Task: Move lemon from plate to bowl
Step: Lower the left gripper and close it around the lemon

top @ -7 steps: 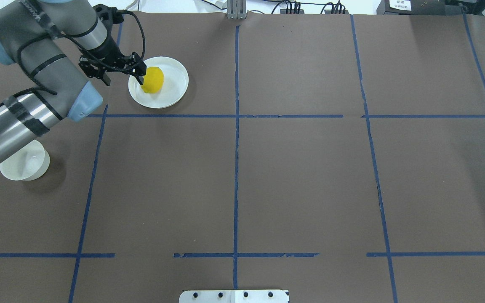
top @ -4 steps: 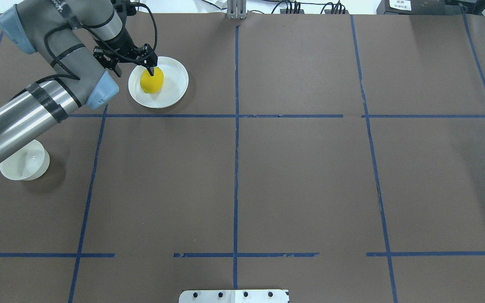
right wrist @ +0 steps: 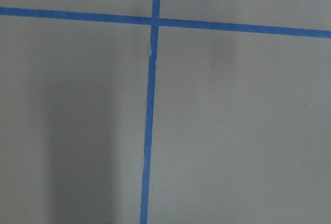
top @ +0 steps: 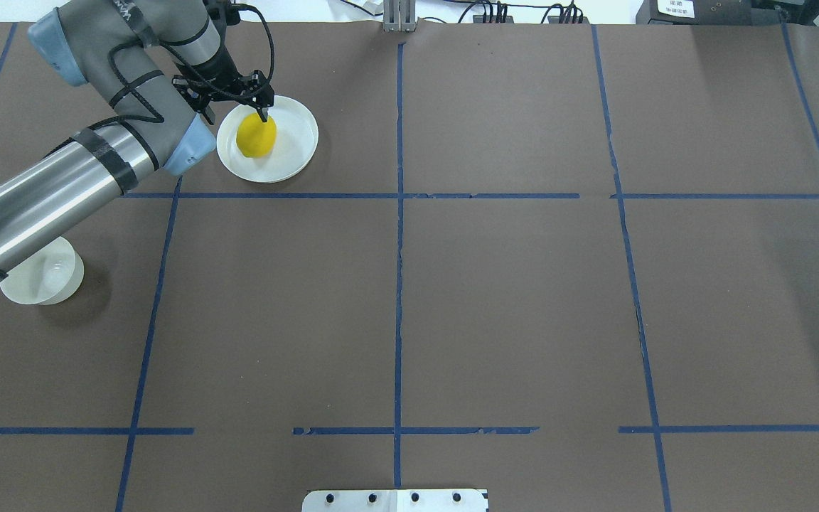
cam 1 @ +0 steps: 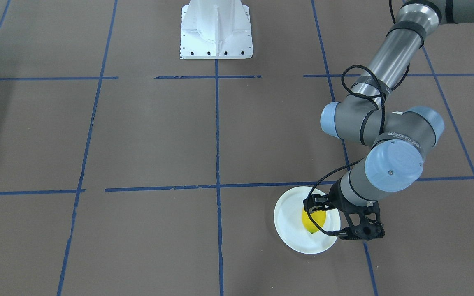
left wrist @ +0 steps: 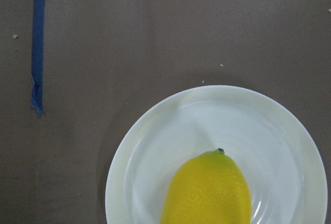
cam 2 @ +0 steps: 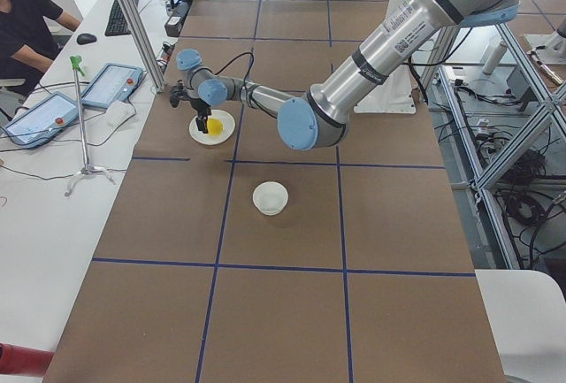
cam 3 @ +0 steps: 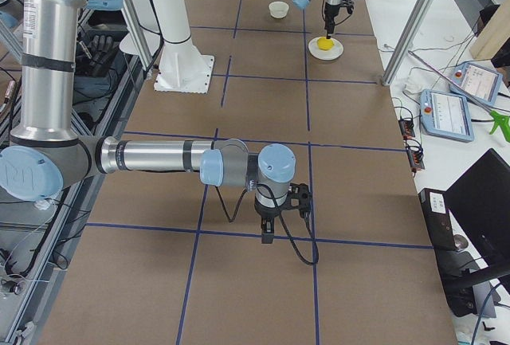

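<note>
The yellow lemon (top: 256, 136) lies on the white plate (top: 296, 135) at the table's far left; both also show in the front view, lemon (cam 1: 314, 220) and plate (cam 1: 288, 218). My left gripper (top: 264, 114) hangs just above the lemon's far end, not touching it. Its fingers are wide open and hold nothing. The left wrist view shows the lemon (left wrist: 207, 193) on the plate (left wrist: 279, 131) but no fingers. The white bowl (top: 43, 277) stands nearer me, partly under my left arm. My right gripper (cam 3: 267, 235) points down far away; I cannot tell its state.
The robot's white base (cam 1: 215, 37) stands at the table's near middle. Blue tape lines (top: 399, 213) grid the brown table. An operator (cam 2: 26, 11) sits at a side table with tablets (cam 2: 108, 84) beyond the plate, behind a metal post (cam 2: 133, 20).
My left gripper moved from the lemon's left side to its far end, away from me and a little right. The arm swung with it. Lemon, plate and bowl stayed put.
</note>
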Available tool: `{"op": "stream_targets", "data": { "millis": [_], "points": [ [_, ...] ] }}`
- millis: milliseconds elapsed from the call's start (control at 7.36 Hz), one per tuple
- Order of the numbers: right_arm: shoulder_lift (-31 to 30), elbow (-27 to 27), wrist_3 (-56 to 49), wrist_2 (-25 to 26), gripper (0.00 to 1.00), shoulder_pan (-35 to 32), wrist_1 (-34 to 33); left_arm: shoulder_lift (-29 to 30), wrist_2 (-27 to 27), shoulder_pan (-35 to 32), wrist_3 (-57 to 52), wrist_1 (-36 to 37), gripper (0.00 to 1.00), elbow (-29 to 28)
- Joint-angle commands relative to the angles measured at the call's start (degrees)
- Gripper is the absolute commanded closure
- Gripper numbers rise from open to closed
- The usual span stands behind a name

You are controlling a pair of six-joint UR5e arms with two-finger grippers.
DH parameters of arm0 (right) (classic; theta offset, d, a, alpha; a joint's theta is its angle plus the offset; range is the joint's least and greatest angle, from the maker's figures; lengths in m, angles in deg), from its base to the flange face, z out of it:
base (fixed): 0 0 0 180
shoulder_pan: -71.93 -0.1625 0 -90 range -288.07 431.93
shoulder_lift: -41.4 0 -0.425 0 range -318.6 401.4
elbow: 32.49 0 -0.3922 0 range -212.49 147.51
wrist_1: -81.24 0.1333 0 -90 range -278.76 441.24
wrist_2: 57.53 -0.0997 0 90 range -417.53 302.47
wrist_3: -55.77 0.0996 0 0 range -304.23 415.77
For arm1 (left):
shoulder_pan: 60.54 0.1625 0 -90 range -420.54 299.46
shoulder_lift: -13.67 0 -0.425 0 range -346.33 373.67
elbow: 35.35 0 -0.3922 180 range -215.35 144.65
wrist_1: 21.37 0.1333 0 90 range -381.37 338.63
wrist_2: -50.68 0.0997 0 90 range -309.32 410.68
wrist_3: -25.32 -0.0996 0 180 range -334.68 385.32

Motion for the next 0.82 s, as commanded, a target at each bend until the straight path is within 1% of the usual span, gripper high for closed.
{"op": "stream_targets", "data": {
  "millis": [0, 272, 544, 680],
  "points": [
    [0.00, 0.00, 0.00, 0.01, 0.00, 0.00, 0.00, 0.81, -0.08, 0.44, 0.14, -0.97, 0.00, -1.83],
    [0.00, 0.00, 0.00, 0.01, 0.00, 0.00, 0.00, 1.07, 0.01, 1.67, 0.22, -1.31, 0.00, -2.28],
    [0.00, 0.00, 0.00, 0.01, 0.00, 0.00, 0.00, 0.99, 0.01, 2.47, 1.28, -5.08, 0.00, -4.73],
    [0.00, 0.00, 0.00, 0.01, 0.00, 0.00, 0.00, 1.07, 0.01, 2.47, 1.28, -5.27, 0.00, -5.35]
  ]
}}
